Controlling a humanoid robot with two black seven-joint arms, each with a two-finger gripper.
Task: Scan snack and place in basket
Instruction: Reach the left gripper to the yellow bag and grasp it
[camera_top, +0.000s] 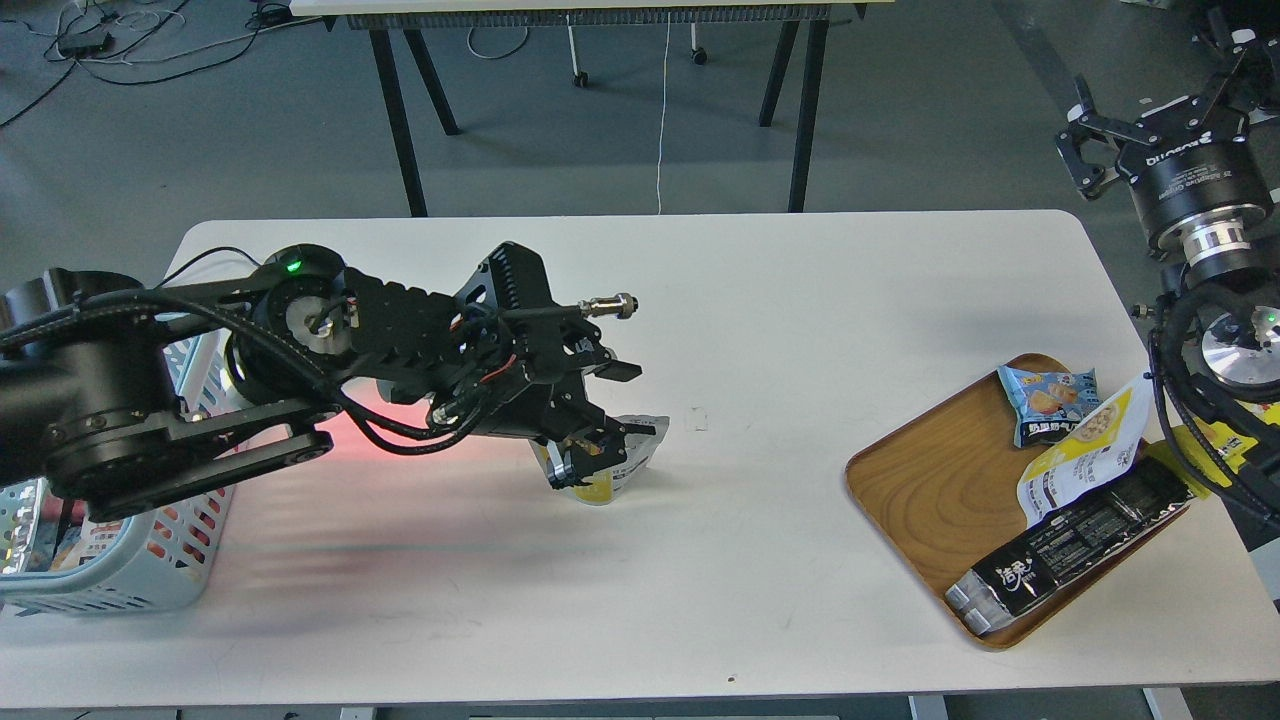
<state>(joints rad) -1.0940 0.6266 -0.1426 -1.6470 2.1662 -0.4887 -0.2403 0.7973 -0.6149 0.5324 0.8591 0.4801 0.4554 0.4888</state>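
White table (800, 560), upright snack (612, 462) in left gripper (592, 448), top rightward.

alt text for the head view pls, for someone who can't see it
The robot's left gripper is closed on a small yellow snack pouch near the middle of a white table. A pale blue slotted basket sits at the table's left edge, a wooden tray of other packets lies at right, and the right gripper is raised, open and empty.
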